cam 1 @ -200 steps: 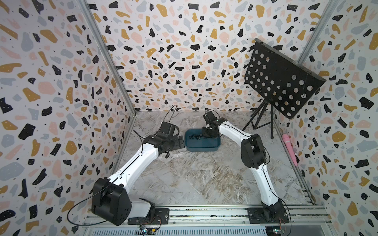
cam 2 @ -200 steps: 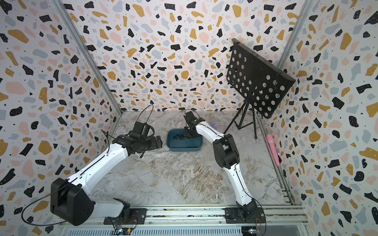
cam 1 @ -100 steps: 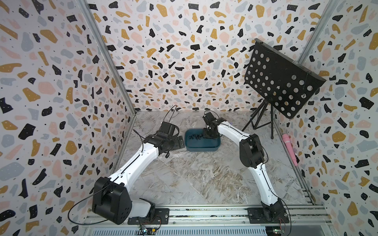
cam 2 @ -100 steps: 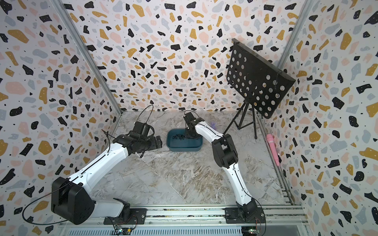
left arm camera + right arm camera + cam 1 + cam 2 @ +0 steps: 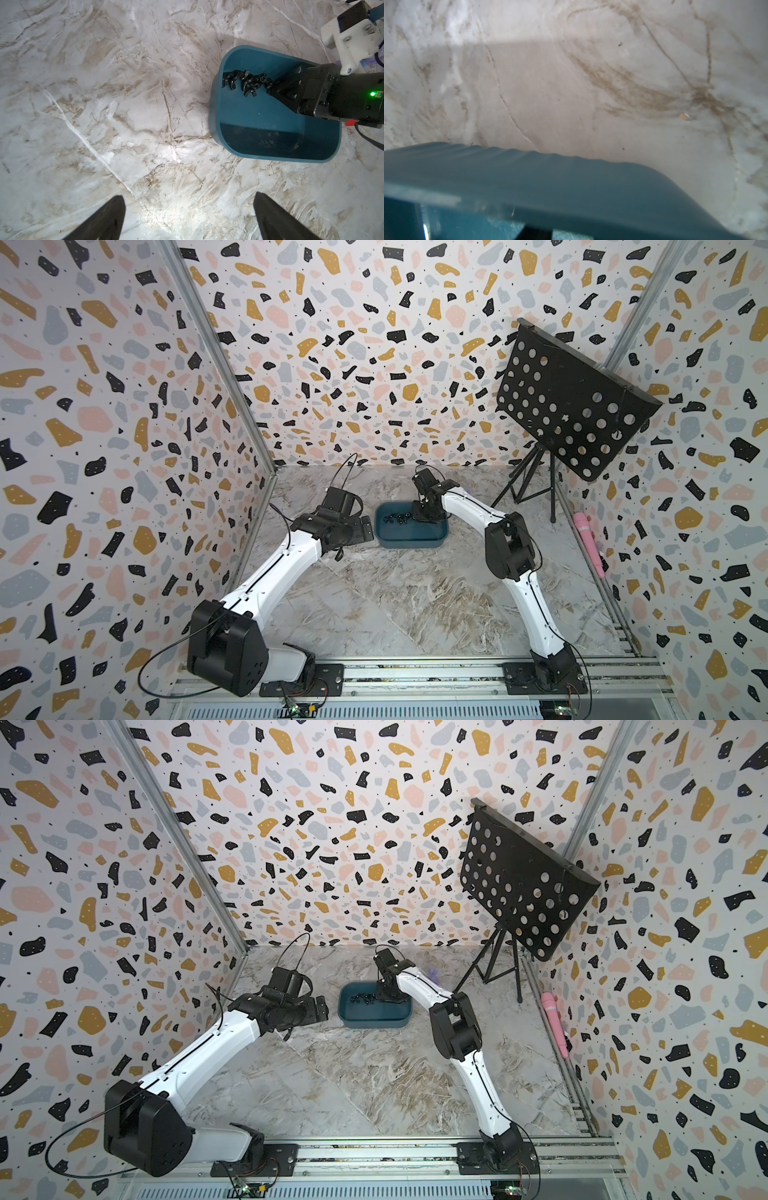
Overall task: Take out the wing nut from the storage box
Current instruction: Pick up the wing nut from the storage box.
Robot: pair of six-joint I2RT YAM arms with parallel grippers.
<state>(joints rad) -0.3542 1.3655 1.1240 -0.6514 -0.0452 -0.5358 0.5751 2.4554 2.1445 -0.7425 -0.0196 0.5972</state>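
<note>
The storage box is a shallow teal tub on the marble floor, seen in both top views and in both wrist views. Several black wing nuts lie in a clump at one end of it. My right gripper reaches down into the box, its fingers narrowed to a point that touches the edge of the clump. Whether a nut sits between them is not clear. My left gripper hovers open over bare floor just left of the box.
A black perforated music stand on a tripod stands at the back right. A pink stick-like object lies along the right wall. Patterned walls enclose three sides, and the arm rail runs along the front.
My right gripper has sunk slightly lower and rightward in the box. The left arm has stayed still.
</note>
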